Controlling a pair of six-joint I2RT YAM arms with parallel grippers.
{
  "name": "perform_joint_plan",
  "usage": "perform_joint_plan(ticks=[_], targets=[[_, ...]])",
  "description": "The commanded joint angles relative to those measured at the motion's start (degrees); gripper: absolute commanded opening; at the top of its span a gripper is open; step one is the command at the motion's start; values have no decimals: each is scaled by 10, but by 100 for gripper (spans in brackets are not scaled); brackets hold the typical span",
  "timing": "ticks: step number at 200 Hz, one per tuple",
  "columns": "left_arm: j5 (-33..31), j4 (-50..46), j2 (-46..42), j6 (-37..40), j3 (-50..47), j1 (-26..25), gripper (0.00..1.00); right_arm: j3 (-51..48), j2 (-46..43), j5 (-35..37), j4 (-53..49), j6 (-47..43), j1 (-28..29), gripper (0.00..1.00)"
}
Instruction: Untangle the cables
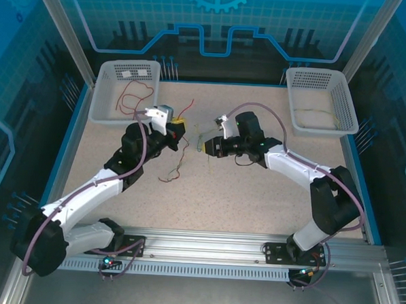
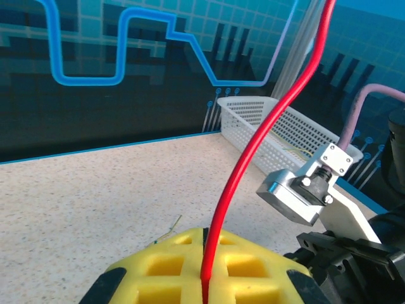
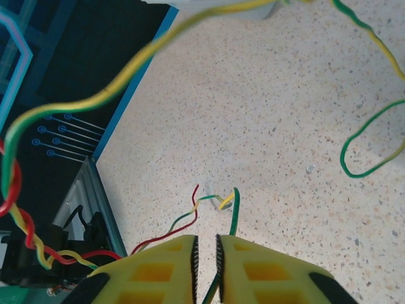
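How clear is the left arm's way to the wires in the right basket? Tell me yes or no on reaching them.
Probably not. The left fingers are shut on a red wire, and the right arm lies between them and the right basket holding the wires.

Near tabletop [image 1: 241, 205] free — cables [image 3: 126, 75] ahead

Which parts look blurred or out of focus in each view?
Left wrist: the red cable looks soft near the lens, the basket is sharp. Right wrist: the yellow-green cable across the top is blurred, the green cable by the pads sharp. Top external: even light.
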Motion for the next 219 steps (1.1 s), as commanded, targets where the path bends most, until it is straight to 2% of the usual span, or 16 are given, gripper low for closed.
perform_joint_plan(ticks=[1,24,38,53,63,85,89,107,120,141,159,178,200,219], targets=[[-59,11,-28,19,-14,-3,0,13,10,-1,-20,5,-6,9],[-81,11,-37,23,-20,-2,0,19,12,5,-33,3,-12,5],[-81,6,-39,26,-20,-2,0,20,10,13,-37,1,-15,0],[-85,6,-40,27,-19,-2,0,19,9,4,-38,0,-19,0],[-83,6,-40,26,-19,-2,0,21,6,-14,-33,-3,-21,12],[-80,11,-35,24,-18,-2,0,32,9,-31,-36,3,-19,53],[-80,13,-34,24,-18,-1,0,35,11,-37,-36,7,-18,57],[-76,14,-28,21,-15,-2,0,47,29,-77,-23,24,-18,61],[-73,13,-24,20,-13,-2,0,48,41,-96,-1,51,-17,71],[-71,13,-24,18,-13,-2,0,49,58,-122,35,90,-14,74],[-71,12,-27,18,-16,-1,0,58,65,-123,25,95,-9,82],[-71,10,-29,18,-18,-2,0,70,66,-130,8,95,-6,83],[-70,10,-28,17,-19,-2,0,72,50,-89,-25,97,-8,83],[-71,13,-29,15,-21,-2,0,67,17,-4,-68,70,-14,83]])
